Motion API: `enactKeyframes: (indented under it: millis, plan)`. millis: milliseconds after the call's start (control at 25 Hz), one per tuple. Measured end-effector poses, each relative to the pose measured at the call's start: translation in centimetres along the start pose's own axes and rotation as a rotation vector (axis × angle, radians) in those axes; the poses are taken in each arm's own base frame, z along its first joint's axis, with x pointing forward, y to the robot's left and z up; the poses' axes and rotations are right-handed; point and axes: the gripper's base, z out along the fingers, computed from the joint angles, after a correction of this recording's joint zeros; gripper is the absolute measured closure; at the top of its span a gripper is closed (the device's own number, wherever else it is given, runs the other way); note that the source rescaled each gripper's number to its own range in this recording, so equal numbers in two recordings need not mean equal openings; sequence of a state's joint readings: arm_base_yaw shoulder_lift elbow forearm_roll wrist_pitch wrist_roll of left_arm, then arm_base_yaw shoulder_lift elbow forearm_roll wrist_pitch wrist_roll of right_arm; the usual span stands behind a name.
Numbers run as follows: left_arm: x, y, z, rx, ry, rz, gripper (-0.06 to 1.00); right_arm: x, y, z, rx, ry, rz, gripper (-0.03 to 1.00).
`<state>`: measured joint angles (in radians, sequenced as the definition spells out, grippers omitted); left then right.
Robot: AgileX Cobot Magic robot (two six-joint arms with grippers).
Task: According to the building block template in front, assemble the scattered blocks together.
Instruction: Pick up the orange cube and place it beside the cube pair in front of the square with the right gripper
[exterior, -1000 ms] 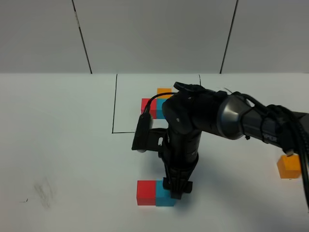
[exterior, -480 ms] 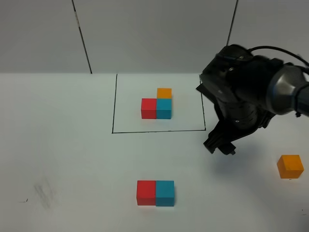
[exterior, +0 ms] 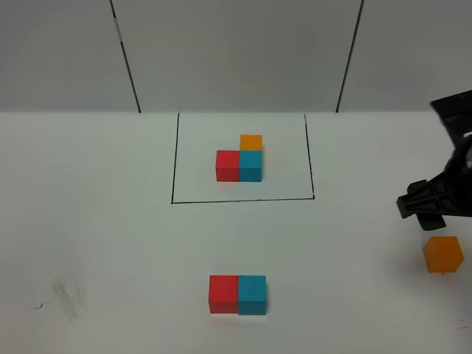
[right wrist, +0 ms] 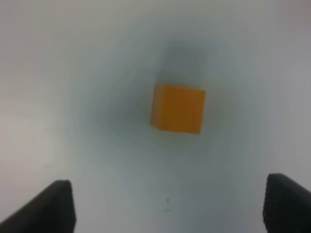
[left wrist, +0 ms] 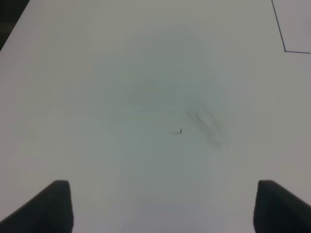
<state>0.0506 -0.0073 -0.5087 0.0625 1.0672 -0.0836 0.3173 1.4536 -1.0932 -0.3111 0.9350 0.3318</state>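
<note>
1. Right wrist view: hovering near the orange cube, not touching, with the right gripper spread apart, gripping nothing.
2. Sitting well apart from the orange cube: red cube touching blue cube.
3. Holding the left gripper open, well apart from that cube.

The building block template lies at the back of the surface, inside a thin black rectangle. It has a small red cube and a small blue cube touching side by side, with a small orange cube behind the blue one, so the shape is an L. Nearer the front, the red block and the blue block stand flat and touch, red on the left. The orange block sits alone far to the right, well apart from them and slightly turned.
</note>
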Motion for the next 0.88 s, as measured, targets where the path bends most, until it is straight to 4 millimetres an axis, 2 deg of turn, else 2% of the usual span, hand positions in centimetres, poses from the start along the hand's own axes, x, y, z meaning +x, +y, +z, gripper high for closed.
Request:
enactKeyframes:
  millis: [120,320,640,880]
  plan:
    - [0.0,0.0,0.0,0.000,0.000,0.000,-0.04,0.3,-1.6,0.4,-0.007,-0.024,0.075,0.26]
    - [0.0,0.0,0.0,0.000,0.000,0.000,-0.04,0.3,-2.7,3.0,0.007,0.051,0.115,0.26]
    - [0.0,0.0,0.0,0.000,0.000,0.000,-0.04,-0.3,-1.7,8.1,-0.041,0.099,0.097,0.26]
    - [0.0,0.0,0.0,0.000,0.000,0.000,-0.04,-0.1,-2.1,11.4,-0.035,0.155,0.106,0.26]
